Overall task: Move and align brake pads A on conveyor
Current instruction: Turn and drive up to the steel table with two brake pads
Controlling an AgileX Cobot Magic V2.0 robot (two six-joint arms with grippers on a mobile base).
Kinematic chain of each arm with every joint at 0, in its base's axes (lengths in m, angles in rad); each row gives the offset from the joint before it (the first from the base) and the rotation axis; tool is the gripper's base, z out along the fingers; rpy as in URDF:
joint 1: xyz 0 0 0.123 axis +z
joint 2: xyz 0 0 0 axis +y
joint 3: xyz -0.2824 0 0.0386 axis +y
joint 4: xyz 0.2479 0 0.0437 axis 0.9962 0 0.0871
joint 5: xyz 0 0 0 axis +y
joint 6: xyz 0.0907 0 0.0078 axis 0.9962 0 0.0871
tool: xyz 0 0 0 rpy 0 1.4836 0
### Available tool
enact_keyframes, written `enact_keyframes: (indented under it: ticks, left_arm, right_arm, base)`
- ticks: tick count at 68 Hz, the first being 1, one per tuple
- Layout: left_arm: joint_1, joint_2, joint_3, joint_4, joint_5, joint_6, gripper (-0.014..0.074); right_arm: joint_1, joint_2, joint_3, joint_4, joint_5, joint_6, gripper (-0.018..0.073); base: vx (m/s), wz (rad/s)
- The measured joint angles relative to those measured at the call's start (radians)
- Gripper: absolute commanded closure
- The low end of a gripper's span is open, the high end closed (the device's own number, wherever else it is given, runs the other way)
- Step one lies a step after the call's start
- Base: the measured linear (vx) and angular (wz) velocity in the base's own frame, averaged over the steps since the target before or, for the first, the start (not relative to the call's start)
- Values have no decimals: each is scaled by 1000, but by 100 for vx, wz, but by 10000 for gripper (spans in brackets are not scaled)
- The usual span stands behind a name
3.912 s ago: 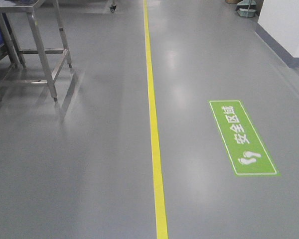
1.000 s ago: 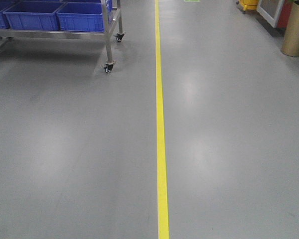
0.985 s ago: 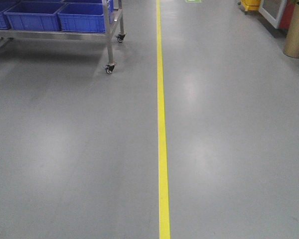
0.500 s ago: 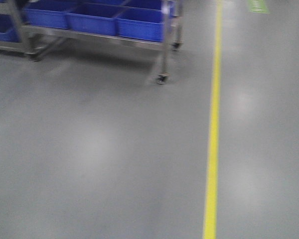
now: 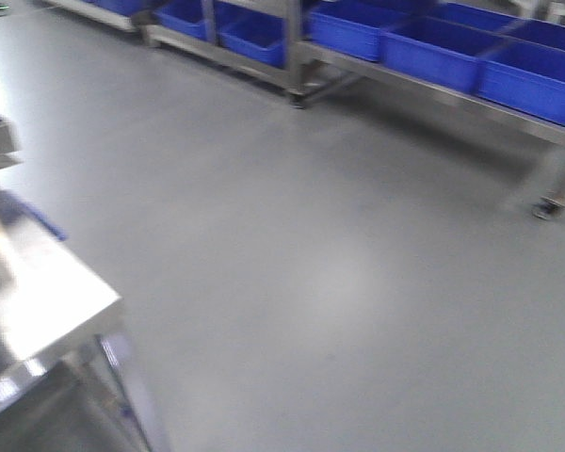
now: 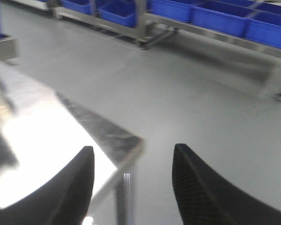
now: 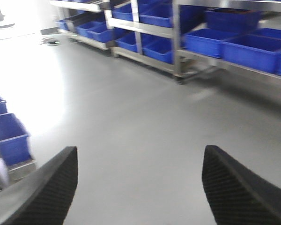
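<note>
The brake pads A and the conveyor are out of view in every frame. In the left wrist view my left gripper (image 6: 131,152) is open, its two black fingers apart over the corner of a shiny steel table (image 6: 103,131), with nothing between them. In the right wrist view my right gripper (image 7: 139,152) is open wide above bare grey floor (image 7: 145,117), empty. Neither gripper shows in the front view.
A steel table corner (image 5: 52,311) sits at the lower left of the front view. Steel racks with blue bins (image 5: 433,52) line the far side, a castor (image 5: 546,207) at the right. More blue bins (image 7: 9,140) stand low at the left.
The view has swung left: the yellow floor line has left the frame, the blue-bin racks now span the top, and a steel table corner has come in at lower left.
</note>
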Motion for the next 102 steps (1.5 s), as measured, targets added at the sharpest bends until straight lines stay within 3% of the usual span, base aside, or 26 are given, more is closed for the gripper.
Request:
enact_keyframes:
  ticks: [60,102]
  left_arm:
    - [0,0,0,0,0,0,242]
    - [0,0,0,0,0,0,242]
  right_arm:
    - [0,0,0,0,0,0,36]
    - [0,0,0,0,0,0,36]
  base:
    - [20,76]
    - [8,29]
